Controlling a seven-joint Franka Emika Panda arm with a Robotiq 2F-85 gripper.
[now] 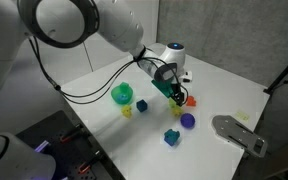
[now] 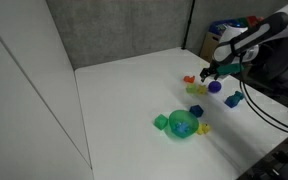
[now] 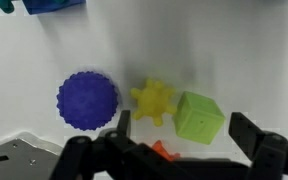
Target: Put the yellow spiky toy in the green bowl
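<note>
The yellow spiky toy (image 3: pixel 153 101) lies on the white table between a purple spiky ball (image 3: pixel 87 100) and a pale yellow-green cube (image 3: pixel 199 117). My gripper (image 3: pixel 184 135) is open and empty, hovering well above them. The cube and the toy sit well below the fingers. In an exterior view the gripper (image 2: pixel 212 70) hangs over this cluster, where the toy (image 2: pixel 191 89) shows as a small yellow spot. The green bowl (image 1: pixel 122 95) stands apart from the cluster and also shows in the other exterior view (image 2: pixel 184 123).
A small orange piece (image 3: pixel 164 151) lies under the gripper. A blue piece (image 1: pixel 172 137) and the purple ball (image 1: pixel 188 120) lie nearby. A small yellow toy (image 1: pixel 127 110) and a green cube (image 1: pixel 142 105) sit by the bowl. A grey flat object (image 1: pixel 239 133) lies at the table's edge.
</note>
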